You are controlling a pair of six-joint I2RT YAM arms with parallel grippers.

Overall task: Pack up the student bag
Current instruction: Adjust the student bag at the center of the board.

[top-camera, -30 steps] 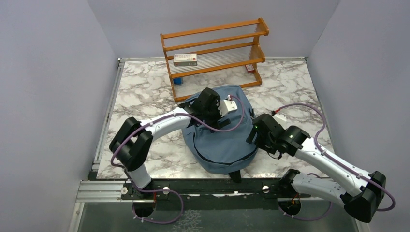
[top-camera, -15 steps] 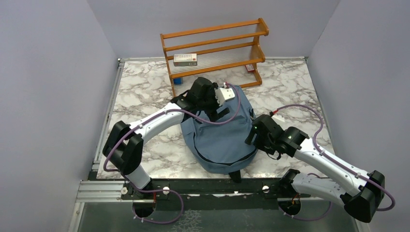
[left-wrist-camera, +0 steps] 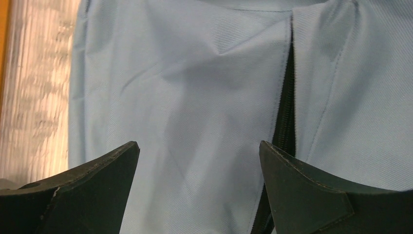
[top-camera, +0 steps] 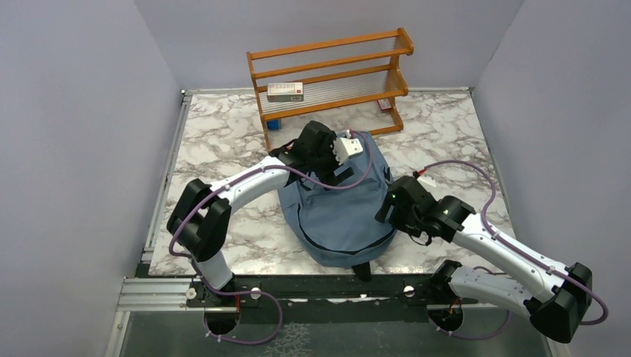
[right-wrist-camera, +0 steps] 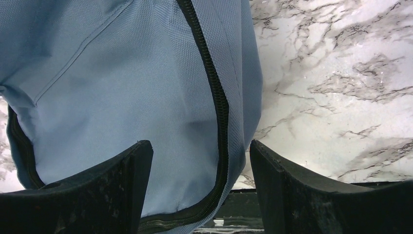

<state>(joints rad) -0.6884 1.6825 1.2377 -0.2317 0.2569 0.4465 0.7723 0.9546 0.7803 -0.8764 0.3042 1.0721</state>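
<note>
Over the far end of the student bag [top-camera: 342, 216], your left tool [left-wrist-camera: 198, 146] hangs with its jaws spread wide and nothing between them. A second ago it sat nearer the bag's middle, so it has travelled toward the wooden rack [top-camera: 327, 56]. Your right tool [right-wrist-camera: 199, 144], open slightly less wide and empty, has barely shifted from the bag's right edge, where the black zipper [right-wrist-camera: 216, 97] appears closed beneath it. Note that the bag lies flat at the middle of the bench [top-camera: 223, 141], between both arms. Judged from this, packing has not begun: the bag looks shut, and a box [top-camera: 285, 91] waits on the rack.
</note>
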